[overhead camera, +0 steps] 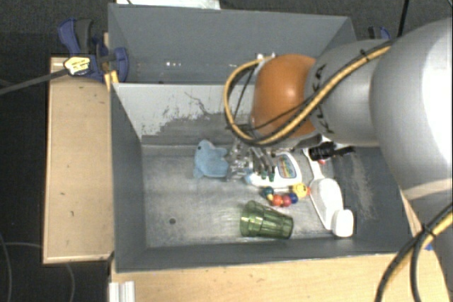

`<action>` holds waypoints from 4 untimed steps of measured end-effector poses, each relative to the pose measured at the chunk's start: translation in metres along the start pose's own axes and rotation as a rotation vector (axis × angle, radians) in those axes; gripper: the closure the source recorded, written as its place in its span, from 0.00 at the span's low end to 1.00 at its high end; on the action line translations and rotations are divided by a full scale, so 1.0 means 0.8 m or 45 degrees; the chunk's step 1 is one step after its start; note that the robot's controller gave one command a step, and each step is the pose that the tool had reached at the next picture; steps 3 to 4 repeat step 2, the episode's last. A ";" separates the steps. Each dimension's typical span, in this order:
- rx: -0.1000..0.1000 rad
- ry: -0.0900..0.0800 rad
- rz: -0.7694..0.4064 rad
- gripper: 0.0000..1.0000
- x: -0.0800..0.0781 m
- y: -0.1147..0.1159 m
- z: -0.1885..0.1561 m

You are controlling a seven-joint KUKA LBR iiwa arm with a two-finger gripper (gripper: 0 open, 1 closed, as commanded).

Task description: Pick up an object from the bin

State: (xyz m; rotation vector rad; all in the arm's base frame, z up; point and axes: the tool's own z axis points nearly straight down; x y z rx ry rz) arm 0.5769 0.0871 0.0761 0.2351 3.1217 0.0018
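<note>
My gripper (249,167) hangs low in the middle of the bin, under the orange cover, its metal fingers reaching down between a light blue soft thing (209,160) on its left and a white, multicoloured toy (283,178) with red and yellow beads on its right. The fingertips sit close to the blue thing's right edge; nothing shows between them. A ribbed green cup (266,221) lies on its side just in front of the gripper.
A white bottle (330,205) lies at the front right of the bin, its cap toward the front wall. A small black and red thing (322,151) lies behind it under the arm. The bin's left quarter is bare floor.
</note>
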 end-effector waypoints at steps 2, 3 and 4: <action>0.001 0.009 0.001 1.00 0.001 0.001 -0.022; 0.001 0.009 0.001 1.00 0.001 0.001 -0.022; 0.001 0.009 0.001 1.00 0.001 0.001 -0.022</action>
